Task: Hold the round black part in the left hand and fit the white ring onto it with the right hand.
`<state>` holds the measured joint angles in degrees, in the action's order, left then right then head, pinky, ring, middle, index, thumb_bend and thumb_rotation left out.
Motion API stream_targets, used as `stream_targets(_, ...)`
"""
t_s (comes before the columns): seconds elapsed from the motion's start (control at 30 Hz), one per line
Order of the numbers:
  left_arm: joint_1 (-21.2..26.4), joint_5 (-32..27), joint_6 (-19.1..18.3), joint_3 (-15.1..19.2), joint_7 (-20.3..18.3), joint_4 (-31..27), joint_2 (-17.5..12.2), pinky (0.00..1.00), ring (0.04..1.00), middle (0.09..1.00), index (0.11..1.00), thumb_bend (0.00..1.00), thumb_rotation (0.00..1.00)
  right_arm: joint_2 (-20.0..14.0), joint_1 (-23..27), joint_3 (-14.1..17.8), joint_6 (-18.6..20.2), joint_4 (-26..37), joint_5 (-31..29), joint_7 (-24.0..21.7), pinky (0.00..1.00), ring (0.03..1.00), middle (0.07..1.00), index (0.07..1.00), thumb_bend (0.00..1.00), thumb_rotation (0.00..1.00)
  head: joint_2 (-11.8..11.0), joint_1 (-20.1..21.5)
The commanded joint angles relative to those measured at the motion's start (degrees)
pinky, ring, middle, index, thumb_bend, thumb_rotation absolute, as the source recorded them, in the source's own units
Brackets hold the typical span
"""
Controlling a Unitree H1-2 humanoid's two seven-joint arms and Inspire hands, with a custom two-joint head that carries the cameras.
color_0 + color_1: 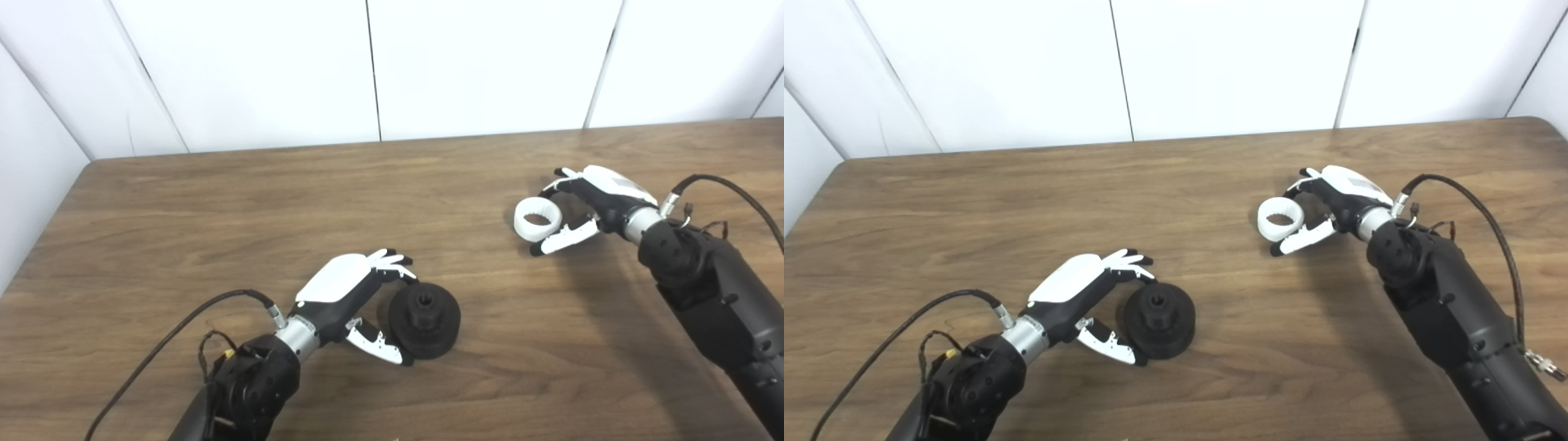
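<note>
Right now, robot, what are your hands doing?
Left hand cupping round black part on wooden table. Right hand around white ring. Nothing between them.

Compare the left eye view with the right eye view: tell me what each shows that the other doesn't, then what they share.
Only the left eye view shows more of the side wall on the left. Only the right eye view shows the table's far right corner and a metal connector on the right arm's cable. Both show the left hand with its fingers around the round black part on the table, and the right hand with the white ring between fingers and thumb.
</note>
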<state>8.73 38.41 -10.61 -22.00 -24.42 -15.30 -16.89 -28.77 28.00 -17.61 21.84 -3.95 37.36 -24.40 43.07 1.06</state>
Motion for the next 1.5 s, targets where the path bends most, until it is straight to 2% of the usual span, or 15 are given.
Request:
stream_targets(0.0,0.3,0.0,-1.0,0.5,-0.8,-0.5,-0.8,0.88,0.983,0.925,0.686,0.84,0.24,-1.1,1.8,0.0,-2.0,1.1,1.0,1.4,1.0,1.0,0.995,0.759,0.99,0.43,0.0,0.0)
stream_targets(0.43,0.2,0.5,-1.1,0.2,-0.7,-0.5,-0.7,0.89,0.984,0.925,0.686,0.83,0.25,-1.0,2.0,-1.9,-2.5,1.1,4.6,1.8,1.0,1.0,0.984,0.742,0.99,0.41,0.2,0.0)
stream_targets(0.97,0.1,-0.2,-1.0,0.5,-0.7,-0.2,-0.5,0.89,0.989,0.93,0.69,0.84,0.24,1.0,1.5,-0.2,-2.8,0.1,3.9,7.0,1.0,1.0,0.953,0.661,0.9,0.36,0.1,-0.3)
stream_targets(1.17,0.0,0.0,-1.2,0.3,-0.9,-0.5,-0.4,0.88,0.99,0.931,0.692,0.84,0.24,2.0,1.1,1.2,-3.9,-0.5,3.1,9.5,1.0,1.0,0.934,0.622,0.86,0.32,0.1,-0.4)
stream_targets(1.47,0.1,0.1,-1.3,0.2,-0.9,-0.6,-0.2,0.9,0.99,0.929,0.687,0.84,0.24,2.3,0.8,1.5,-5.0,-0.9,2.8,11.3,1.0,1.0,0.924,0.594,0.83,0.3,0.3,-0.5)
